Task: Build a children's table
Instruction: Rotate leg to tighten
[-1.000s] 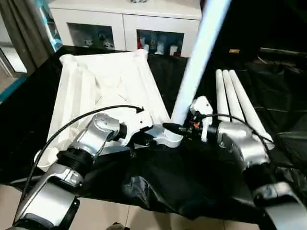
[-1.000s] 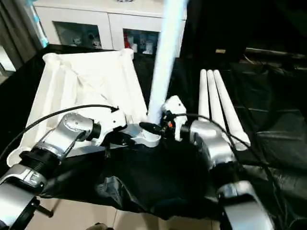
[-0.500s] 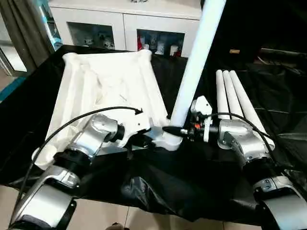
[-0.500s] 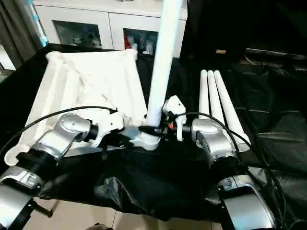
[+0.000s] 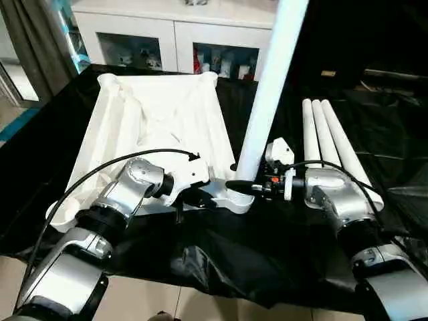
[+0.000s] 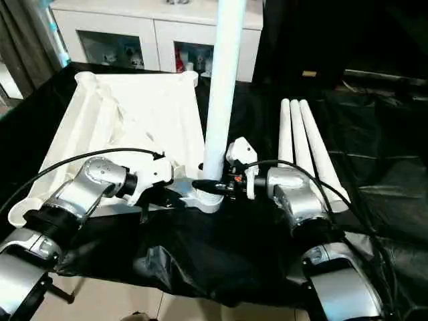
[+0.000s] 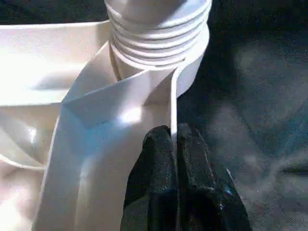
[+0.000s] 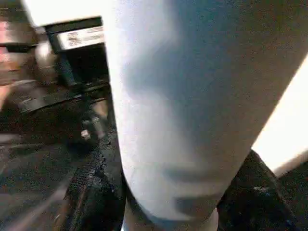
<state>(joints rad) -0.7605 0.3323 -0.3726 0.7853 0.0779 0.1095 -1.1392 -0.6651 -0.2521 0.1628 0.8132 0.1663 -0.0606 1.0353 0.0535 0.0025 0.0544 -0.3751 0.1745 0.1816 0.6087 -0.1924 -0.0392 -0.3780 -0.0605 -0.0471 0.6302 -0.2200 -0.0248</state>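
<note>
- Since a second ago, head views: our long white tapered tube leg (image 5: pixel 267 93) is standing straighter in the white ribbed plastic tabletop's (image 5: pixel 154 127) near corner socket (image 5: pixel 235 198).
- Left wrist: our left gripper (image 7: pixel 174 144) is pinching the tabletop's rim.
- Right wrist: our right gripper (image 6: pixel 212 185) is clasping the leg's base; next we are likely screwing it home.

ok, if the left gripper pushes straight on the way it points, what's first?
Left gripper, pinched on the tabletop rim, points at the corner socket holding the leg; likely that socket first.

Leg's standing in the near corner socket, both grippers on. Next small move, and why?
Probably twist the leg further in with the right gripper: thread rings still show above the socket, while the left gripper pinches the tabletop rim steady.
</note>
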